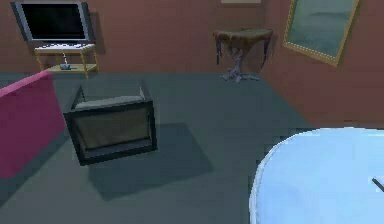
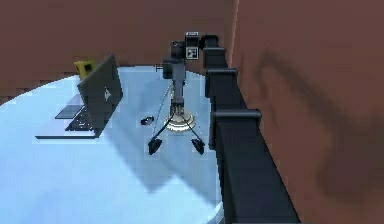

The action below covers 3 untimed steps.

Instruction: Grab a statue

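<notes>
On the pale round table (image 2: 60, 170) stands a small thing with a round light base (image 2: 181, 124), perhaps the statue; its shape is too small to make out. My arm (image 2: 235, 130) rises as a dark bar along the table's right side. At its far end are the white marked squares (image 2: 200, 41), with the gripper's dark body to their left. The gripper (image 2: 178, 146) hangs down over the table, its thin fingers (image 2: 156, 143) spreading around the round-based thing. I cannot tell whether it holds anything.
An open laptop (image 2: 97, 98) and a yellow thing (image 2: 84, 68) sit on the table's left part, beside a small dark blob (image 2: 147, 121). Ahead are the table's edge (image 1: 300, 175), a dark-framed armchair, a pink sofa (image 1: 25, 118), a TV (image 1: 50, 20), a side table (image 1: 242, 42) and a framed mirror (image 1: 321, 25).
</notes>
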Available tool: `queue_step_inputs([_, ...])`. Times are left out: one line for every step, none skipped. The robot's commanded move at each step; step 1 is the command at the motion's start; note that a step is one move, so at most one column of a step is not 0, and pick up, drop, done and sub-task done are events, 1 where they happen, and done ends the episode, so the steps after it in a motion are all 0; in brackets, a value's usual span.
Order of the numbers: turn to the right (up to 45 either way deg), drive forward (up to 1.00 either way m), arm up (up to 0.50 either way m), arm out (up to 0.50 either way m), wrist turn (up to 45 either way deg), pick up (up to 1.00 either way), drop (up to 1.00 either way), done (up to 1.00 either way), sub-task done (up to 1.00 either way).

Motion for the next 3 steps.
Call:
queue_step_inputs([0.0,0.0,0.0,0.0,45.0,0.0,0.0,0.0,0.0])
queue_step_inputs([0.0,0.0,0.0,0.0,45.0,0.0,0.0,0.0,0.0])
queue_step_inputs([0.0,0.0,0.0,0.0,45.0,0.0,0.0,0.0,0.0])
